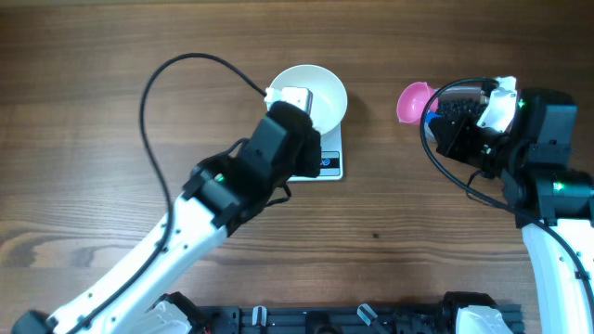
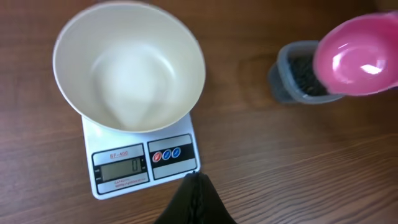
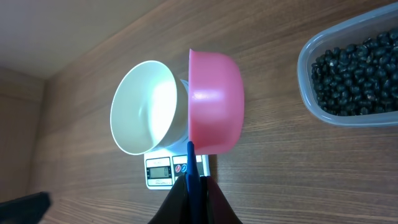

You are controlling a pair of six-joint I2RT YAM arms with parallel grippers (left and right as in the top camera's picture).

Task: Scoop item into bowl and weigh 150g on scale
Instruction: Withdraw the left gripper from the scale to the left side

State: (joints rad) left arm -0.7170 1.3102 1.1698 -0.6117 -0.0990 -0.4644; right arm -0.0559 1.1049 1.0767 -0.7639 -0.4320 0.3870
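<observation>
White round bowl [image 2: 127, 68], empty | left end effector [image 2: 198, 179] closed | right end effector [image 3: 196, 183] clamps scoop [image 3: 214, 102]

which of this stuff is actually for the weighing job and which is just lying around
For the job: white bowl, scale under it, black beans, clear container holding them, pink scoop gripped in the right fingers.
Just lying about: nothing loose shows; only the wooden table underneath.
</observation>
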